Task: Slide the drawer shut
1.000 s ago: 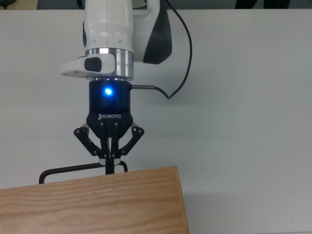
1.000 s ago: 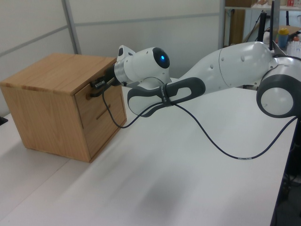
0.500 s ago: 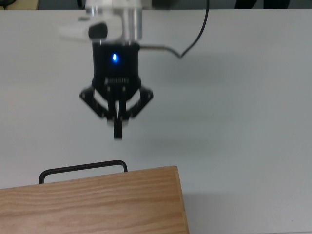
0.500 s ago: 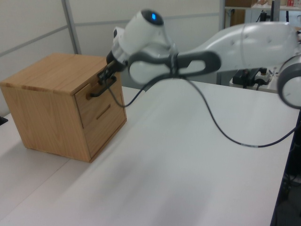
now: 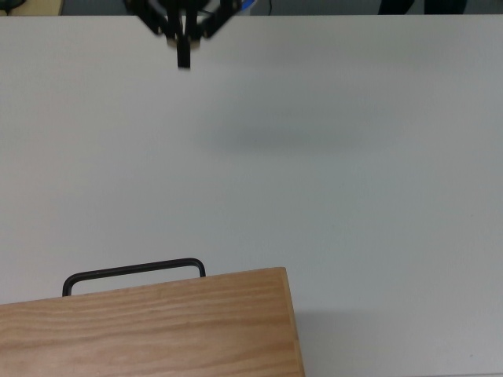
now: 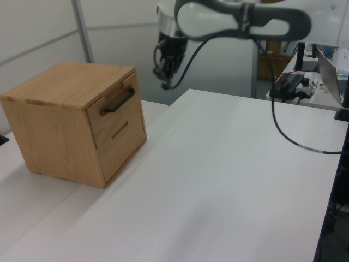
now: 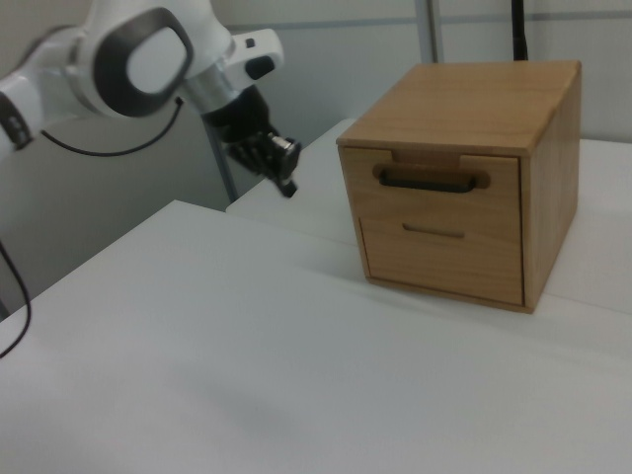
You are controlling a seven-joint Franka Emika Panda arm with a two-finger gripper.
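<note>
On the right view's left side, the arm (image 7: 138,59) is up over the table's (image 7: 247,346) far edge. The gripper (image 7: 287,184) hangs in the air, tips angled down. Its fingers are pressed together and hold nothing; the top view shows them as one black bar at the upper edge (image 5: 184,56).

Moving right, there's bare tabletop between the gripper and the cabinet (image 7: 474,94). They're well apart, no contact.

On the right view's right side, the drawer (image 7: 449,197) is the upper one, with the black bar handle (image 7: 432,182). Its front panel looks flush with the cabinet face and lines up with the lower drawer (image 7: 441,252). The left view agrees, no side wall showing. In the top view only the handle (image 5: 134,271) sticks out past the top slab (image 5: 149,330).

My read is the drawer's seated and the job is basically done. What's left is clearing out and checking.

If you want to confirm the seat:
- Keep the fingers together and use the tips as a pusher.
- Land on the front panel just beside the handle's centre, not on the bar.
- Push straight along the slide axis. Off-centre load could rack the drawer.
- Go slow. I can't see anything fixing the cabinet down, so it may skate on the table.
- Back out along the same line so you don't hook the handle.
</note>
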